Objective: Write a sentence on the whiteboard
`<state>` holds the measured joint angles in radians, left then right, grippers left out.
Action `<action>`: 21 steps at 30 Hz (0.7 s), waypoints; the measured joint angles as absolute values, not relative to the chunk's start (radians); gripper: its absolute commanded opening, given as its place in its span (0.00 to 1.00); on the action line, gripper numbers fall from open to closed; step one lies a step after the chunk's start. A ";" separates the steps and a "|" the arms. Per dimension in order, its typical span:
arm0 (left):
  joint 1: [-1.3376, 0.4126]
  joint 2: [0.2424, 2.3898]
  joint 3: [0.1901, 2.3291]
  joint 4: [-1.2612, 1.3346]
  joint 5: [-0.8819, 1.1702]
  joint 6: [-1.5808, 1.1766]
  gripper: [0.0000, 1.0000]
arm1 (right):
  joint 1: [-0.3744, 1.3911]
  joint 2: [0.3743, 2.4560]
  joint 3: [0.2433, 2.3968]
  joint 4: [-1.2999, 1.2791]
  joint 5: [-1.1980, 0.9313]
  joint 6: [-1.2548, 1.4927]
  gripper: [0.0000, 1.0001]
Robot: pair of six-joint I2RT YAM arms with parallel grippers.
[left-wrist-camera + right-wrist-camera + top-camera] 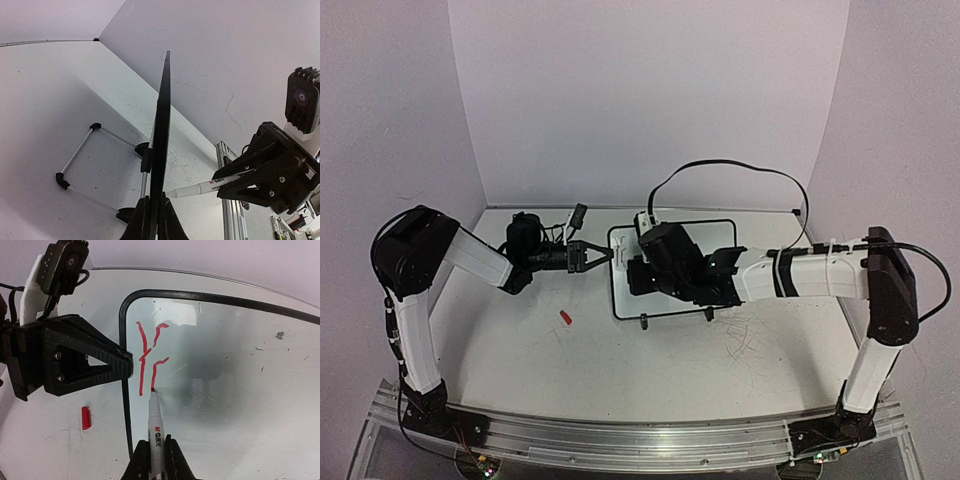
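Observation:
The whiteboard (715, 234) lies at the table's middle, propped on its wire stand (75, 165). My left gripper (598, 257) is shut on its left edge; in the left wrist view the board (162, 125) is edge-on between the fingers (172, 222). My right gripper (154, 446) is shut on a white marker (156, 427), whose red tip touches the board (230, 370). Only a few red strokes of the sentence (145, 352) show near the board's top left corner. In the top view they show just left of my right gripper (638, 276).
The marker's red cap (565, 317) lies on the table left of the board, also in the right wrist view (86, 417). A black cable (740, 170) loops behind the board. The tabletop (750, 345) has grey scuffs. Walls enclose the back and sides.

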<state>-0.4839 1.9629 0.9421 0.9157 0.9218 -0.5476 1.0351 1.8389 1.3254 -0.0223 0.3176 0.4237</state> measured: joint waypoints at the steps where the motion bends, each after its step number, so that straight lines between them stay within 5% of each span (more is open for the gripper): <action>1: -0.484 1.963 0.942 0.916 0.922 -0.548 0.00 | 1.035 1.839 1.324 -0.022 0.318 0.425 0.00; 21: -0.485 1.963 0.942 0.916 0.922 -0.548 0.00 | 1.039 1.821 1.308 -0.031 0.388 0.426 0.00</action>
